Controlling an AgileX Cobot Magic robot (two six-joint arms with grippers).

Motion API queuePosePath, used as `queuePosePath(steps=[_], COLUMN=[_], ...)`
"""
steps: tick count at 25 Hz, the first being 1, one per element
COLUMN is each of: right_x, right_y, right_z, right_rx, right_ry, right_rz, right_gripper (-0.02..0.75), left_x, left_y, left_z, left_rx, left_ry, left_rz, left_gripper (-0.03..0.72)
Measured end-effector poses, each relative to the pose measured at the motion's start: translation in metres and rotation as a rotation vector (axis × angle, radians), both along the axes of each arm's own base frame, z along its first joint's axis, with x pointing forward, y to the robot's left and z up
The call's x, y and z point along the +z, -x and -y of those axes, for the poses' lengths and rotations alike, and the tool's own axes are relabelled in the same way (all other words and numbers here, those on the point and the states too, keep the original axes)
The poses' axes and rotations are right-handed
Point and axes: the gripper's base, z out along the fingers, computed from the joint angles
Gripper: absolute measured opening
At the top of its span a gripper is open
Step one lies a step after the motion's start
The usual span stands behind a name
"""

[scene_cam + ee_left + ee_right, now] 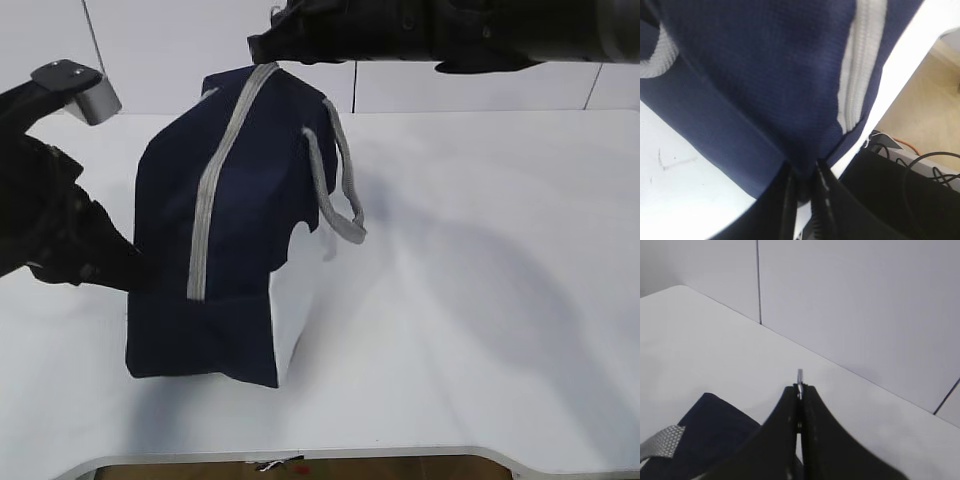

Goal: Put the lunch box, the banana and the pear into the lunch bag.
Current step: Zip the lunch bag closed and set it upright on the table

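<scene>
Lunch bag [235, 230], navy fabric, zipped shut, hanging tilted over white table [480, 300] and with both grippers on it.

Right gripper [800, 385]: reaches in from the upper right above the bag's top far end, jaws pressed together on a small silvery metal tab [800, 375], apparently the zipper pull; navy fabric and a strip of grey webbing lie just below and to its left. Left gripper [805, 187]: partway up the bag's near left side, jaws narrow and just opening on a fold of navy fabric; grey zipper [860, 65] runs up directly ahead of it, table edge and floor with cables [925, 165] off to its right. Grey handle [340, 190] droops over the white side panel [300, 300]. Lunch box, banana, pear: not visible in any view. White wall panels [855, 305] behind.
</scene>
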Motion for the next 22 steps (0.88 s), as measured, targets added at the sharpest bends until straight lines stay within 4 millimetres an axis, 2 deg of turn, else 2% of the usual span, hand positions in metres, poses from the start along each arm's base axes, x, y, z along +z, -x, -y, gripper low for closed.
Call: queuePosePath(steps=[6, 8, 13, 18, 22], right_x=[0.001, 0.001, 0.001, -0.002, -0.003], right_y=[0.003, 0.004, 0.006, 0.010, 0.012], right_z=[-0.005, -0.007, -0.009, -0.012, -0.014], right_rx=[0.061, 0.076, 0.111, 0.151, 0.165], right_ry=[-0.035, -0.044, -0.060, -0.059, -0.090], right_rz=[-0.016, -0.021, -0.035, -0.073, -0.121], right_gripper=[0.017, 0.017, 0.017, 0.017, 0.017], left_x=[0.015, 0.020, 0.039, 0.065, 0.066], left_y=[0.008, 0.011, 0.007, -0.015, -0.037], left_z=[-0.001, -0.003, -0.008, -0.015, -0.007], left_rx=[0.045, 0.066, 0.185, 0.321, 0.339], left_ry=[0.053, 0.068, 0.131, 0.246, 0.307], left_rz=[0.012, 0.021, 0.094, 0.136, 0.056], left_gripper=[0.361, 0.407, 0.428, 0.430, 0.425])
